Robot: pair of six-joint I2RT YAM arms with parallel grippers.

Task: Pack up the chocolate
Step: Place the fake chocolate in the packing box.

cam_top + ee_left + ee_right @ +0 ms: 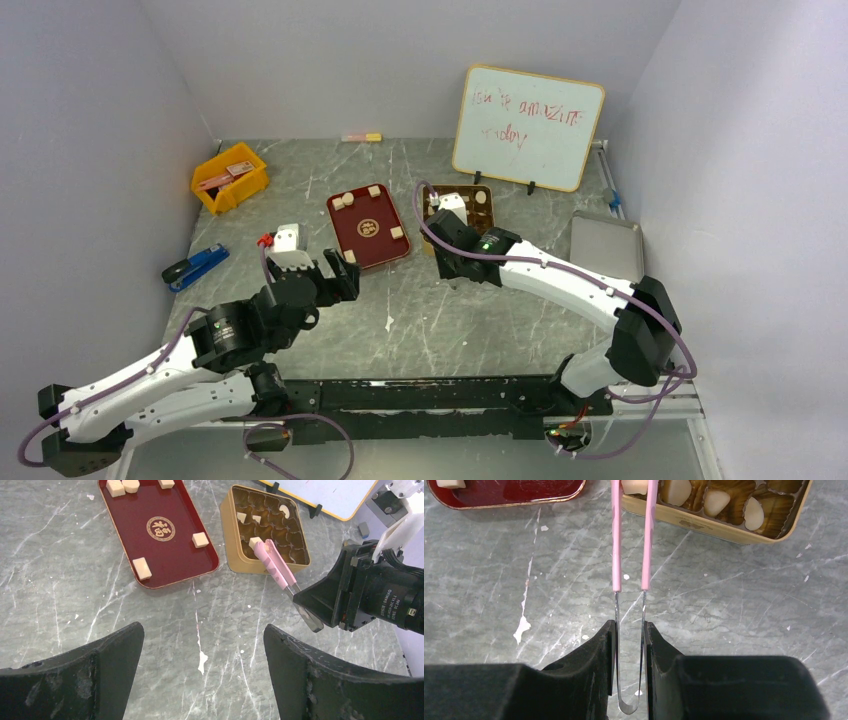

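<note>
Several pale tan chocolate pieces (142,567) lie on the dark red tray (165,555). More chocolate (715,501) sits in cups of the gold tin (724,530). My right gripper (630,627) is shut on metal tongs with pink tips (616,540). The tong tips reach over the tin's near-left corner with one chocolate piece (634,486) between them. In the left wrist view the tongs (276,565) slant into the tin (240,565). My left gripper (202,635) hangs open over bare table in front of the tray, holding nothing.
A whiteboard (528,125) stands behind the tin. A silver metal lid (606,245) lies at the right. A yellow bin (230,180) and a blue stapler (195,265) are at the left. A pink and yellow bar (361,137) lies by the back wall.
</note>
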